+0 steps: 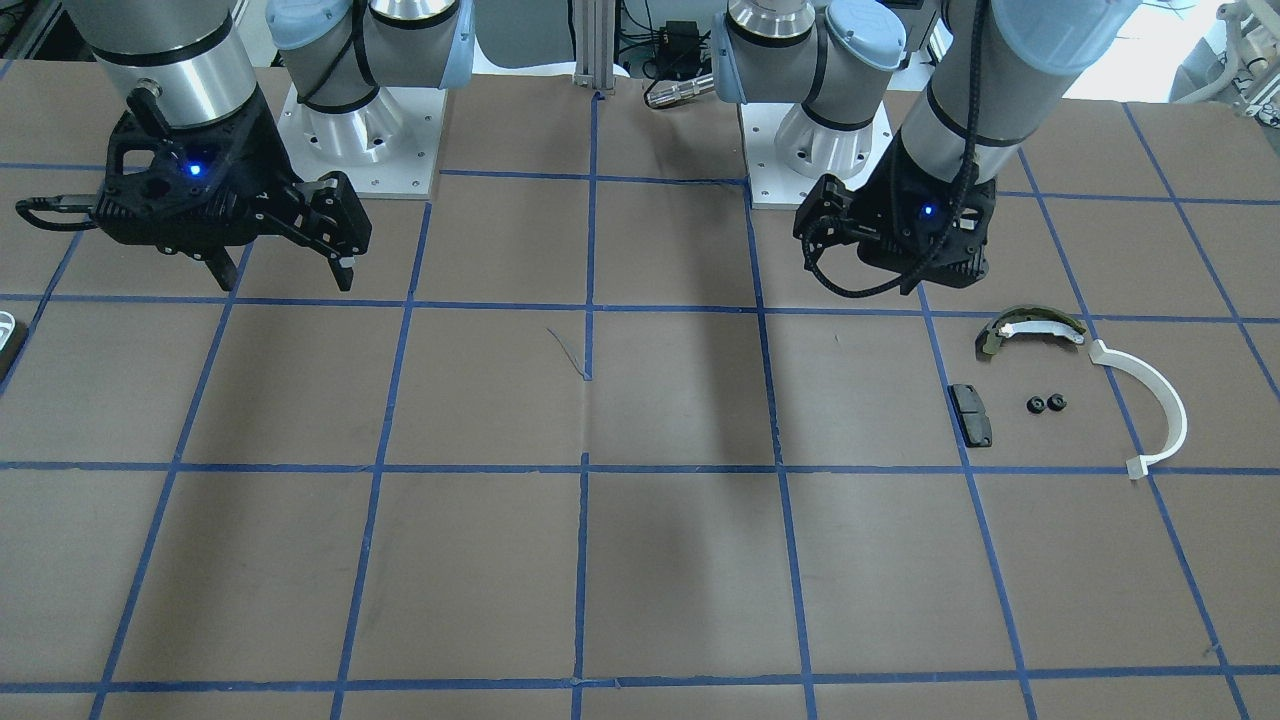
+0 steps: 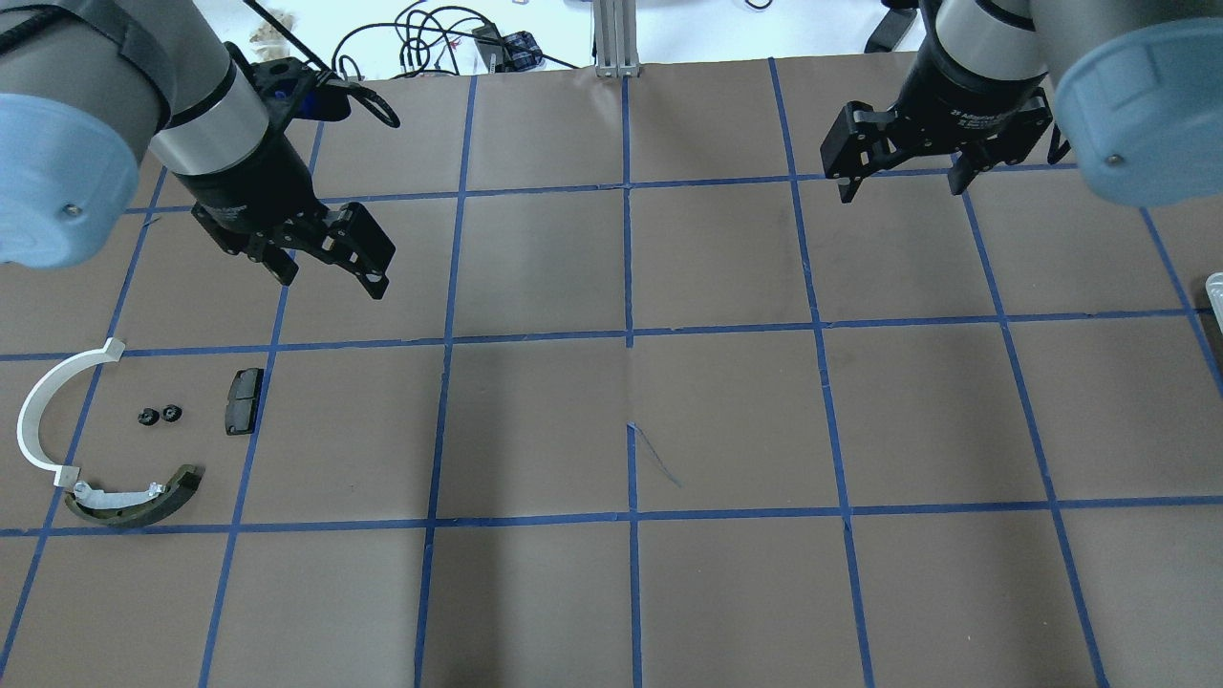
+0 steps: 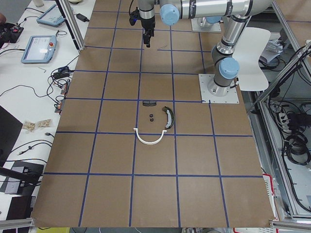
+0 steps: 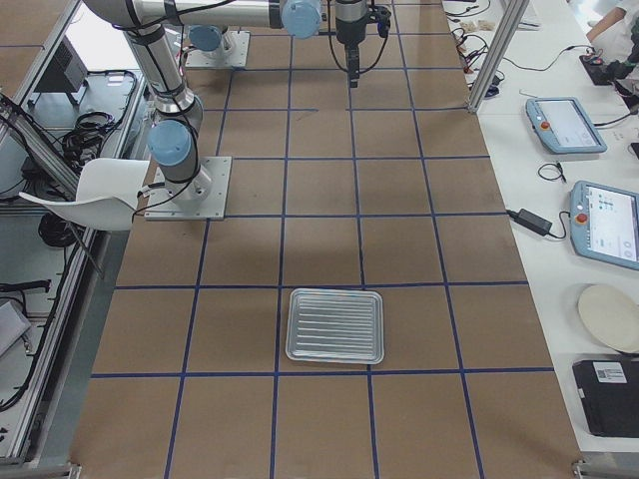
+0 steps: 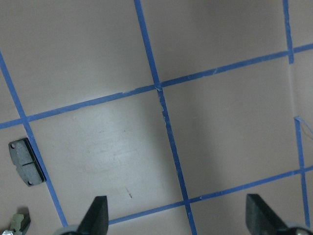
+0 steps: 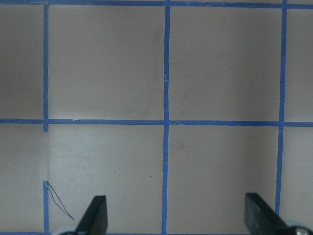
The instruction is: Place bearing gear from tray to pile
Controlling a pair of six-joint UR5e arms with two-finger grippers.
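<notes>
The pile lies on the table's left side: a white curved arc (image 2: 38,411), an olive brake shoe (image 2: 134,502), a black pad (image 2: 244,401) and two small black bearing gears (image 2: 160,415), also seen from the front (image 1: 1046,404). The ribbed metal tray (image 4: 335,325) shows nothing on it. My left gripper (image 2: 330,279) is open and empty, hovering above the table beyond the pad; its wrist view (image 5: 178,220) shows the pad (image 5: 22,164) at the left edge. My right gripper (image 2: 903,186) is open and empty over bare table at the far right (image 6: 176,220).
The table is brown paper with a blue tape grid (image 2: 629,334). A sliver of the tray shows at the right edge of the overhead view (image 2: 1215,287). The arm bases (image 1: 360,130) stand at the robot's side. Cables and tablets lie beyond the table's far edge (image 3: 39,48).
</notes>
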